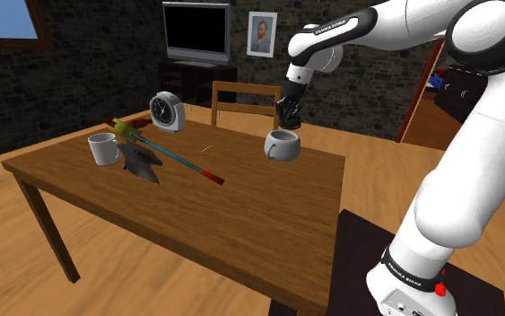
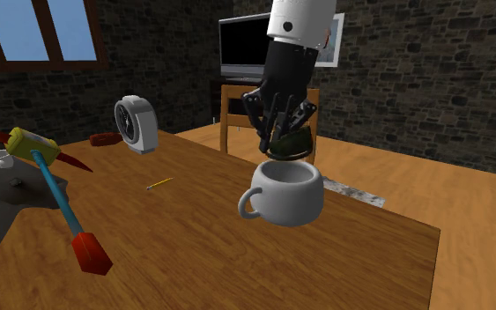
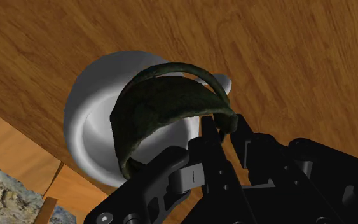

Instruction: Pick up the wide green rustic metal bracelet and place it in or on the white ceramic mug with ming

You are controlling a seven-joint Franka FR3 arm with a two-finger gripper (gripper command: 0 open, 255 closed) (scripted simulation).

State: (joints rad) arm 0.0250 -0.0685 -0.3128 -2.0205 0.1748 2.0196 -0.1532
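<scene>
A: Edges first. Where does the white mug (image 2: pixel 283 195) sit on the desk (image 1: pixel 241 211)?

B: Near the far long edge in the shoulder view, just in front of the chair (image 1: pixel 241 93). In the wrist view the desk's edge runs close behind the mug, with floor (image 3: pixel 15 143) past it.

A: Room around it?

B: Bare wood on every side of the mug. Toward the shoulder view's left there is a clock (image 1: pixel 165 111), upright, near the same far edge. Further that way, a second mug (image 1: pixel 104 149) and a blue-shafted toy pickaxe with a red handle end, lying flat. All are well apart from the white mug. A small yellow sliver (image 2: pixel 159 183) lies between clock and mug, touching neither.

A: Jaws?

B: Closed down on the bracelet (image 3: pixel 161 108), the band's wall pinched between the two fingers at one side. They point downward. The arm (image 1: pixel 394 27) comes in from the shoulder view's upper right.

A: And the bracelet itself?

B: Off the desk, held right over the mug's mouth. In the second exterior view its lower edge is about level with the rim. Touching or not, cannot tell.

A: Its look?

B: Wide band, dark green, mottled and dull, with a thin lip along the edge. It hangs tilted. The mug is plain white and rounded, handle toward the second exterior view's left
</scene>
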